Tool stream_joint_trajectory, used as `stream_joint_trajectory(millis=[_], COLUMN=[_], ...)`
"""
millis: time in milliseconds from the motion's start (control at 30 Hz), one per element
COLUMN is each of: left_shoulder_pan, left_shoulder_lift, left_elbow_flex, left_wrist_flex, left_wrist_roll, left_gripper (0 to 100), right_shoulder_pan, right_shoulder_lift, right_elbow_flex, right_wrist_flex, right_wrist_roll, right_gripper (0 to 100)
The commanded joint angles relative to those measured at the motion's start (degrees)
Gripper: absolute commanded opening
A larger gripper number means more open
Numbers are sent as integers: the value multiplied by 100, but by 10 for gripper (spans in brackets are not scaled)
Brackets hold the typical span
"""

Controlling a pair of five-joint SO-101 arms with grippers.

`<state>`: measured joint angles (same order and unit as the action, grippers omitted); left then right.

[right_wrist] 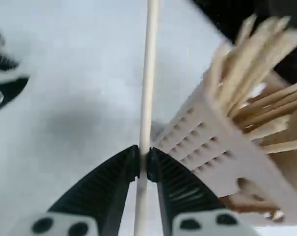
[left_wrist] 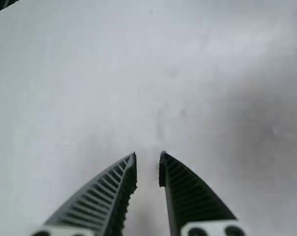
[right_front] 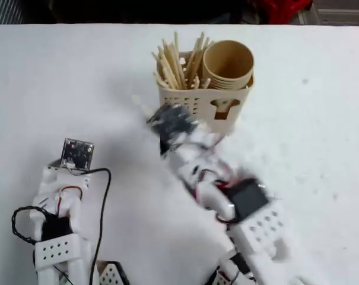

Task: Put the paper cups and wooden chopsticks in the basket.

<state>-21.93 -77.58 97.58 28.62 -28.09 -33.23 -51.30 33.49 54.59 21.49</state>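
Two arms work from the near edge of the table (right_front: 60,77). The left arm (right_front: 59,205) sits folded at the near-left, well apart from the task's things. Its left gripper (left_wrist: 147,158) hangs over bare tabletop, fingers parted by a narrow gap with nothing between them. The right arm (right_front: 244,208) stretches diagonally from the near-right toward the middle. The right gripper (right_wrist: 144,158) is clamped on a single wooden chopstick (right_wrist: 149,73), gripped partway along, with a long part standing out beyond the fingertips. Just past it is the basket (right_front: 197,107) — white, perforated, upright, its near wall close beside the gripper. Inside, a bundle of chopsticks (right_front: 178,62) fans out on one side and stacked paper cups (right_front: 228,62) nest on the other. Judgement: the cups are already in, and this stick looks to be among the last. To do it well, lift until the stick's end clears the rim, then carry it over the chopstick side, not the cups. Tip it near vertical and let go only once the end is inside. The splayed bundle could deflect it — aim for a gap and avoid nudging the basket, which is probably light.
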Motion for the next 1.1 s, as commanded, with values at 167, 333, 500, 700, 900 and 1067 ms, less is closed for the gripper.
stream_joint_trajectory(millis=[167,333,500,700,900,1067], left_shoulder_pan=[75,75,75,75,75,75], left_shoulder_lift=[-48,-48,-48,-48,-48,-48], left_elbow_flex=[-26,-26,-26,-26,-26,-26], left_wrist_flex=[-105,-105,-105,-105,-105,-105], left_wrist_roll=[35,35,35,35,35,35], left_gripper=[94,94,94,94,94,94], right_shoulder_pan=[989,963,980,989,1015,1007], right_shoulder_lift=[1956,3749,4998,5165,4954,4620], right_elbow_flex=[-3191,-5178,-6409,-6576,-6189,-5292], right_wrist_flex=[-13,-119,-198,-242,-1015,-2185], right_wrist_roll=[-826,-1354,-1925,-2163,-2119,-1600], right_gripper=[16,16,21,17,17,17])
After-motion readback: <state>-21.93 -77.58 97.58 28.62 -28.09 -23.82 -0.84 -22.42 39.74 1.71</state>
